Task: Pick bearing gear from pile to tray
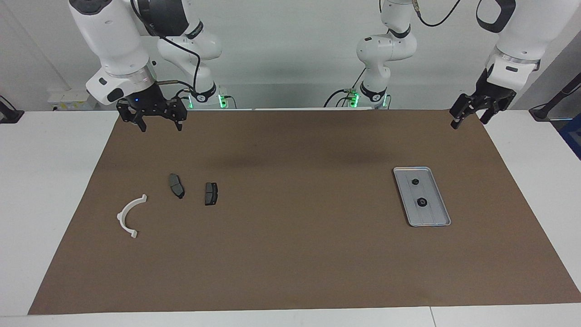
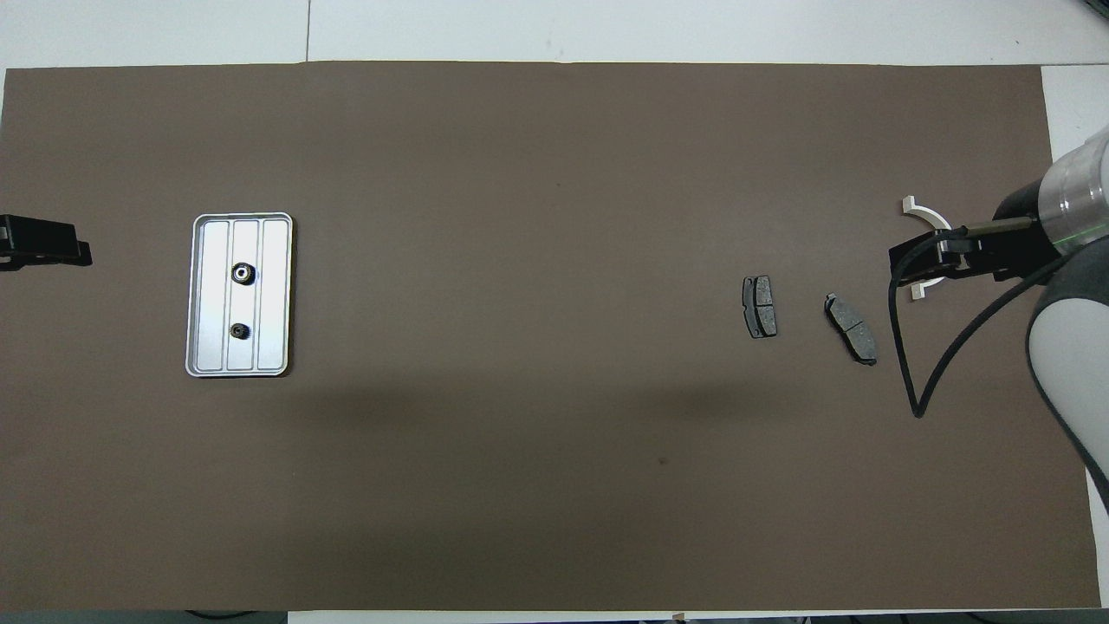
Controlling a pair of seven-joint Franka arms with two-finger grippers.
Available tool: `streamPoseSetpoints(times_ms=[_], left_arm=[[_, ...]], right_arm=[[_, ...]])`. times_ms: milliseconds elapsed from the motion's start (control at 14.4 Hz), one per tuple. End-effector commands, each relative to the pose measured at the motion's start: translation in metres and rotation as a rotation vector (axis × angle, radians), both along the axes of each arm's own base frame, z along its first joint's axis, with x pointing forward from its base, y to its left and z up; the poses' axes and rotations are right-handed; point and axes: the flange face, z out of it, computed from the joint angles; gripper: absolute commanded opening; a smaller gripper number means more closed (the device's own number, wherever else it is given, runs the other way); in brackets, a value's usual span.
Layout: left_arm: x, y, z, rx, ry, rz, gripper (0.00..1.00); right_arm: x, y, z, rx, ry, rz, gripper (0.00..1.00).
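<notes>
Black, both the left tool (image 1: 468,119) and right tool (image 1: 156,123) hang spread and empty above the brown mat (image 1: 290,254).

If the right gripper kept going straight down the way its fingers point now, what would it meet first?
Most likely one of the brake pads. The right gripper hangs open, fingers down, roughly over that pad. The other pad and white half-ring lie to either side, though depth is uncertain.
</notes>
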Motion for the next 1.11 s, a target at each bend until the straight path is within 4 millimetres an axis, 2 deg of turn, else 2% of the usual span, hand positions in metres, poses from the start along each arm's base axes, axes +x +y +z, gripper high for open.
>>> streamPoseSetpoints(times_ms=[0, 70, 278, 417, 765, 973, 1043], left_arm=[[-0.002, -0.016, 0.006, -0.031, 0.062, -0.028, 1.00], [-0.006, -0.036, 0.012, -0.028, 0.080, -0.065, 1.00], [-0.009, -0.027, 0.020, -0.029, 0.090, -0.056, 1.00], [-0.011, -0.033, 0.022, -0.026, 0.084, -0.068, 1.00], [-0.013, -0.029, 0.023, -0.022, 0.071, -0.107, 1.00], [-0.014, -0.024, 0.014, -0.015, 0.052, -0.132, 1.00], [-0.014, -0.024, 0.005, -0.015, 0.046, -0.129, 1.00]], right_arm=[[-0.005, 0.001, 0.001, 0.007, -0.012, 0.024, 1.00], [-0.006, 0.003, 0.002, 0.007, -0.014, 0.028, 1.00], [-0.006, 0.003, 0.002, 0.007, -0.014, 0.028, 1.00], [-0.006, 0.002, 0.002, 0.007, -0.012, 0.027, 1.00], [-0.007, 0.003, 0.003, 0.007, -0.011, 0.028, 1.00], [-0.011, 0.002, 0.011, 0.008, -0.029, 0.027, 1.00], [-0.012, 0.002, 0.014, 0.009, -0.034, 0.027, 1.00]])
